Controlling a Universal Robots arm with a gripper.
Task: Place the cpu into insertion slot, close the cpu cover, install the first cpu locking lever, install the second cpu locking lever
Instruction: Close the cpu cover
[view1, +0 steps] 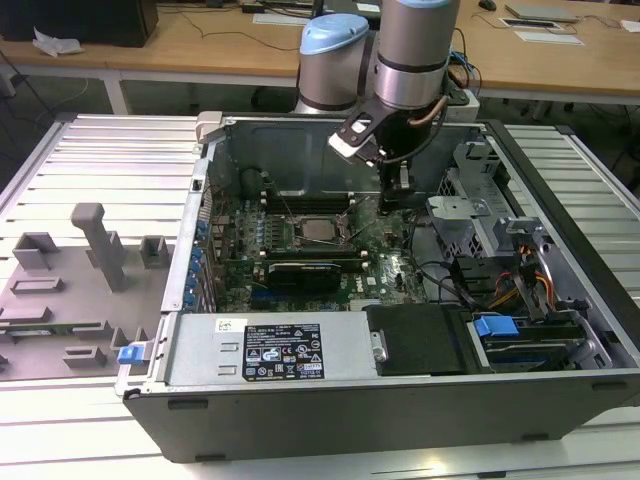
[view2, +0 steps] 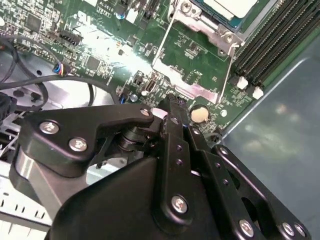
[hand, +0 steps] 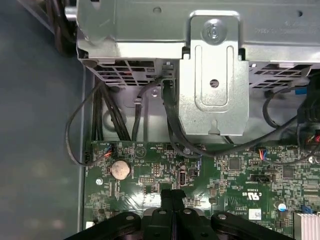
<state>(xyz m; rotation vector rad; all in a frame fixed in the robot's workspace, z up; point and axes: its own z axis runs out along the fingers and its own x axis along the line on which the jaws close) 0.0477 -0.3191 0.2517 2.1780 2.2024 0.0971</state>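
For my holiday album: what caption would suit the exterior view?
Robot pincer hangs inside an open computer case, just to the exterior view's right of the cpu sitting in the insertion slot.

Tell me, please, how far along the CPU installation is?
Done: the silver-topped square cpu sits in the silver-framed insertion slot. In hand: the shut, empty black gripper hovers by the thin silver windowed cpu cover, which looks raised open. Left: closing and locking it.

Green motherboard (hand: 235, 175), silver-grey cpu (view1: 320, 231) at its centre. Black gripper (hand: 172, 194), grey arm (view1: 415, 40) with light-blue cap (view1: 335, 35). Black expansion card (view1: 305, 272) at cpu's 6 o'clock. Blue latch (view1: 495, 326) at 4 o'clock in dark-grey case (view1: 400, 420). Silver coin cell (hand: 120, 170). Grey fixture board (view1: 60, 300) at 9 o'clock.
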